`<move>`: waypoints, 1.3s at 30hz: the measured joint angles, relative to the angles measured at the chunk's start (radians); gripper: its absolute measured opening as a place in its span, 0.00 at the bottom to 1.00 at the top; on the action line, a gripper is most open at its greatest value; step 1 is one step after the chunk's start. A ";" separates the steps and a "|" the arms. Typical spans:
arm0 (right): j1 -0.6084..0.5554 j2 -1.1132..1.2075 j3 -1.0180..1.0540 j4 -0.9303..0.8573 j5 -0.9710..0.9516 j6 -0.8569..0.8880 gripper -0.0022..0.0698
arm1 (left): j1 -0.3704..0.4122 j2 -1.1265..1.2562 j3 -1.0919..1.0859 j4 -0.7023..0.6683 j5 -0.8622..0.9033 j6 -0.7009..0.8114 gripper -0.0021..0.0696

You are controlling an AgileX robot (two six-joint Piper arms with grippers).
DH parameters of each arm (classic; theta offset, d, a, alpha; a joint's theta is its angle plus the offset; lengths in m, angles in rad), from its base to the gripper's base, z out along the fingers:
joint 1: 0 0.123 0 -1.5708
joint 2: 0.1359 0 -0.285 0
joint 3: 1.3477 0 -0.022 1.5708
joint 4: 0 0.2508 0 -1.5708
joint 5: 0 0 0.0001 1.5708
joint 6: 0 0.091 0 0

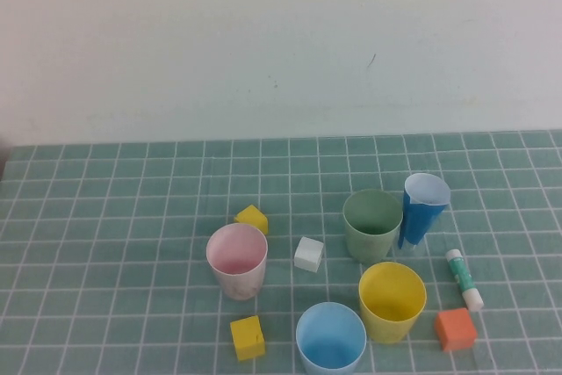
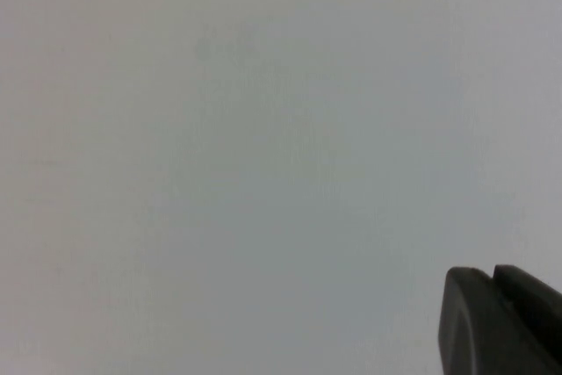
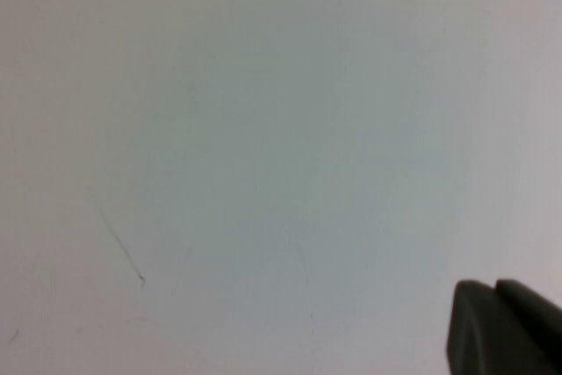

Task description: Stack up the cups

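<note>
the table [image 1: 105, 217], covered in a green grid-lined cloth, carries everything, and no arm reaches over it in the high view. both wrist cameras face a plain pale wall [image 1: 263, 41], so both arms look parked, raised and pointed away from the work.

the four cups stand upright and apart, mouths open upward, none nested yet. the pink cup [image 1: 236, 260] is alone toward the robot's left of the cluster. the green cup [image 1: 372, 225] stands farther back on the right, touching or just beside the narrow dark-blue cup [image 1: 421, 209], which is not one of the set. the yellow cup [image 1: 392, 301] is nearer the robot on the right, and the light blue cup [image 1: 330, 338] sits at the near edge, just beside the yellow one.

the relation that matters — three of the four cups lie on the robot's right half, so the right arm is probably the nearer one for them, and the pink cup suits the left arm. each cup's long axis is vertical, so a grasp on the rim or side from above looks sensible.

smaller things lie scattered between: an orange cube [image 1: 456, 328], two yellow cubes [image 1: 248, 337] [image 1: 252, 218], a white cube [image 1: 308, 254] and a glue stick [image 1: 464, 279].

the left pincer [image 2: 500, 322] shows only as a dark tip in a corner of its view; whether it is open i cannot tell. the right pincer [image 3: 505, 327] is the same — a dark tip, state unclear, nothing seen in it.
</note>
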 joint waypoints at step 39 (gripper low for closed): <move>0.000 0.341 -0.162 0.024 0.518 -0.112 0.03 | -0.324 1.525 -0.727 -0.365 0.464 0.411 0.83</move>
